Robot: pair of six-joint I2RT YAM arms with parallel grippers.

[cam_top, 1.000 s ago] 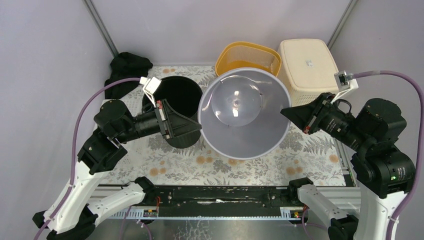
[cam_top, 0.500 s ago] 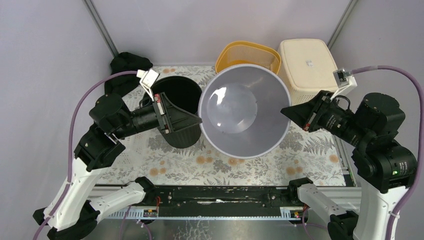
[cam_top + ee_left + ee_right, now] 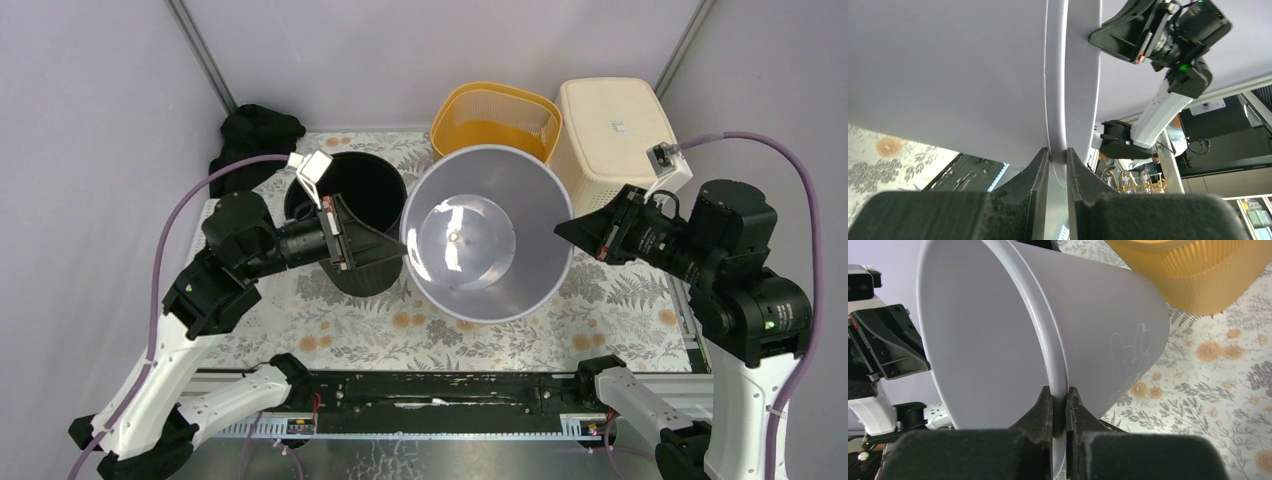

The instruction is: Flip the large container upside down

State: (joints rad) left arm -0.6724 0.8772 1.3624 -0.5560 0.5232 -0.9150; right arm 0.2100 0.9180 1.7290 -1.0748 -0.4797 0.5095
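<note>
The large container (image 3: 487, 235), a pale grey bucket, is hanging between the 2 arms over the middle of the flower-patterned table (image 3: 620, 300). Its open mouth is facing up toward the top camera, so its round base is showing at the bottom of the interior. In the right wrist view it is sitting tilted, and a faint line drawing is showing on its outer wall.

The left end effector (image 3: 398, 258) is clamping the rim on the container's left side. The left wrist view is showing its 2 fingers (image 3: 1040, 165) pressed together on either side of the thin rim. The right end effector (image 3: 560, 228) is gripping the opposite side of the rim the same way, with 1 finger (image 3: 1044, 405) inside the wall and 1 outside.

A black bin (image 3: 360, 190) is standing upright just beside the container, behind the left end effector. An orange basket (image 3: 495, 110) is sitting at the back of the table, its near edge hidden by the container's rim. A cream basket (image 3: 615, 125) is resting to the right of it with a flat closed face upward. A black cloth (image 3: 255, 135) is lying bunched in the far left corner.
</note>
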